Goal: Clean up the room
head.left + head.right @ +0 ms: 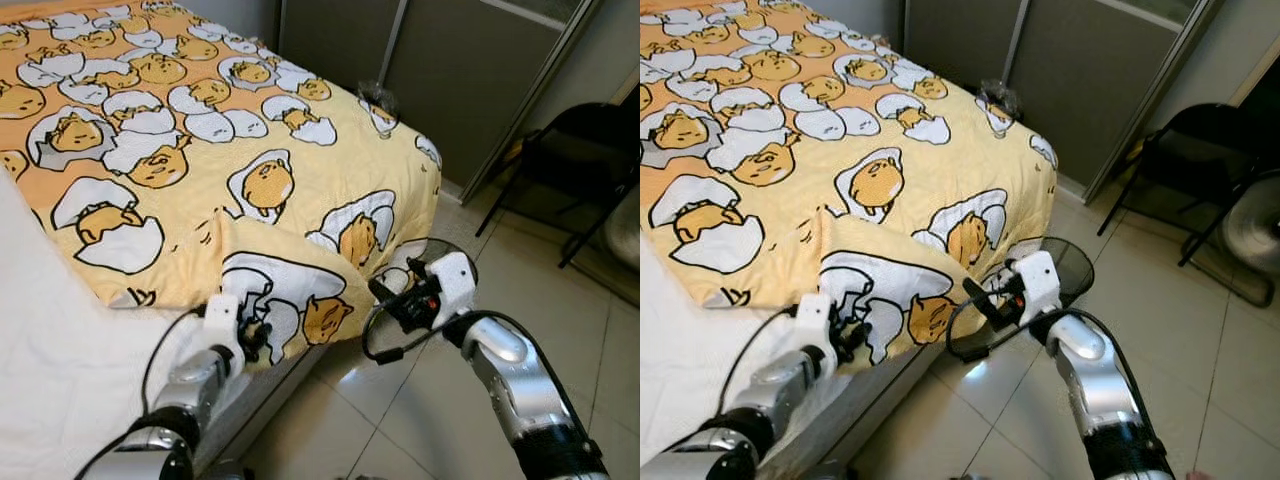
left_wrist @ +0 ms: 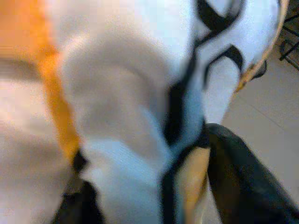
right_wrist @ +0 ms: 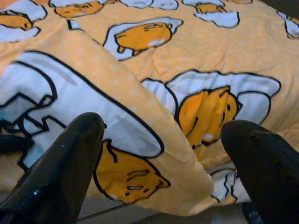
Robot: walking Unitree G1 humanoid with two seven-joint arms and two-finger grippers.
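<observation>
The yellow-orange quilt printed with white-and-yellow egg characters covers most of the bed and hangs over its foot edge, while a bare strip of white mattress sheet remains exposed at 8 o'clock in the left eye view. A folded-over corner flap of the quilt lies at 6 o'clock, which is why both arms converge there. The left gripper sits at the lower edge of this flap; in the left wrist view the fabric runs between its black fingers, so the jaws appear clamped on the quilt edge, probably to hold that side for pulling. The right gripper hovers at 5 o'clock, just beside the hanging quilt corner; the right wrist view shows its two black fingers spread wide apart with the fold framed between them and nothing held, a posture suited to taking a second grip. A black mesh bin stands on the pale tiled floor just behind the right gripper, and a black folding chair stands at 3 o'clock, well apart. Judged from this layout, the bed-making step is under way but the quilt is not yet spread flat.
</observation>
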